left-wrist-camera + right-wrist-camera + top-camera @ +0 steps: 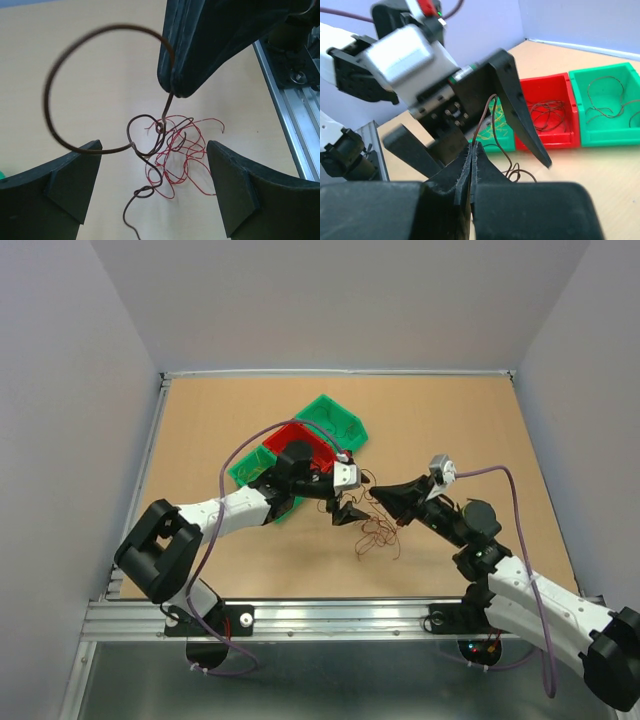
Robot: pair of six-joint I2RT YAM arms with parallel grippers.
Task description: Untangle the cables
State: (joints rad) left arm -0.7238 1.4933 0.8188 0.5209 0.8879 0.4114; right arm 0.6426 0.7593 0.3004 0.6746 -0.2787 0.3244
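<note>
Left wrist — curly red, brown cables (pixel 172 155)

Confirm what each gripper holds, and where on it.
Right gripper is shut on a dark brown wire, pinched mid-length beside its big loop. Left gripper is open, holding nothing.

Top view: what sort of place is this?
Probably a lab robot cell: blank walls around a brown tabletop, an aluminium mounting rail, and red and green bins.

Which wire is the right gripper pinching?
The dark brown wire with the big loop, clamped in the right gripper; the red wires lie ungripped on the table.
</note>
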